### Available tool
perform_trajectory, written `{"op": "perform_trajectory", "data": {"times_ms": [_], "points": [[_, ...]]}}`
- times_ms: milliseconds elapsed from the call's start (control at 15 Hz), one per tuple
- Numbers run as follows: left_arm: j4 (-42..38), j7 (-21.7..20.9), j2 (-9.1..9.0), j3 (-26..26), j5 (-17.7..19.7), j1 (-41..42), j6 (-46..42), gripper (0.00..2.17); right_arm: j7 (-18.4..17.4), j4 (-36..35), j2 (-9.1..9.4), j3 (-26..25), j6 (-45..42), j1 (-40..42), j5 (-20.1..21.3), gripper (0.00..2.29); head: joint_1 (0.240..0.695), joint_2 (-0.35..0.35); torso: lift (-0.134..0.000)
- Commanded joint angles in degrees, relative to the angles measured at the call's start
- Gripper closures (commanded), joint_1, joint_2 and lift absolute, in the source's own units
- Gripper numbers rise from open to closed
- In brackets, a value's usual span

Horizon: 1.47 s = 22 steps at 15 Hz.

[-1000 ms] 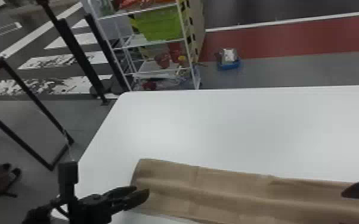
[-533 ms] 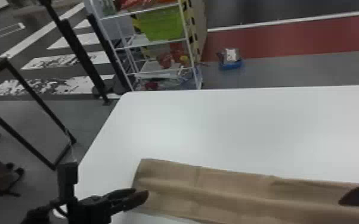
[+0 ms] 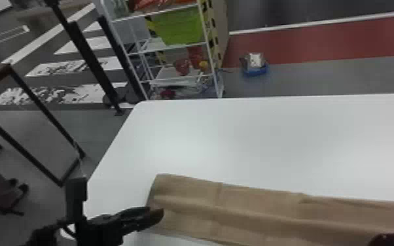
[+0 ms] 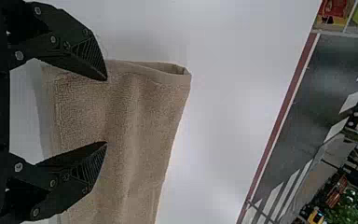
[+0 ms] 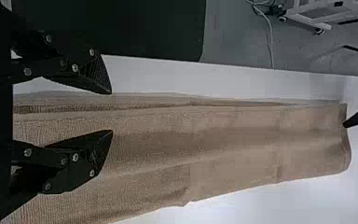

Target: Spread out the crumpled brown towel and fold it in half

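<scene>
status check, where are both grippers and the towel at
Both black two-fingered grippers open, left at the towel's left end, right over its length; brown cloth towel in a long folded strip, some ripples; nothing blocking it

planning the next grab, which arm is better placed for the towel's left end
Left, probably: the left gripper is open at that end of the towel; the right gripper is farther along.

And there's a broad open stretch of desk [image 3: 255, 140] beyond the towel [image 3: 255, 209], room for a hand to sweep right across! At the towel's left end, the left gripper [image 3: 156, 211] blocks the way; over towards the right, it's the right gripper [image 3: 391, 240]. Past the desk's far edge stands a shelving rack [image 3: 207, 49].
</scene>
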Motion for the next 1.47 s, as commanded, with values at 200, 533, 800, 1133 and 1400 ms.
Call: {"op": "perform_trajectory", "data": {"times_ms": [200,533,800,1133,1400], "points": [[0.54,-0.08,-0.15,0.73,0.44,0.0,-0.04,0.48,0.28,-0.03,-2.03,2.85,0.14,-1.89,5.18,0.71,0.695,0.35,-0.124],[0.54,-0.44,-0.15,1.6,0.79,0.0,-0.22,0.48,0.28,1.21,-2.21,4.43,1.37,-3.56,6.68,0.76,0.695,0.35,-0.124],[0.63,-0.52,-0.15,1.78,0.79,0.0,-0.22,0.48,0.28,1.91,-2.12,5.92,1.72,-3.65,7.12,0.77,0.695,0.35,-0.124],[0.71,-0.96,-0.15,2.13,0.97,0.0,-0.22,0.48,0.28,4.46,-1.94,7.59,1.9,-4.7,9.23,0.84,0.695,0.35,-0.124],[0.71,-1.31,-0.15,2.13,0.79,0.09,-0.22,0.48,0.28,5.16,-1.77,8.12,2.6,-5.58,8.7,0.94,0.695,0.35,-0.124]]}}
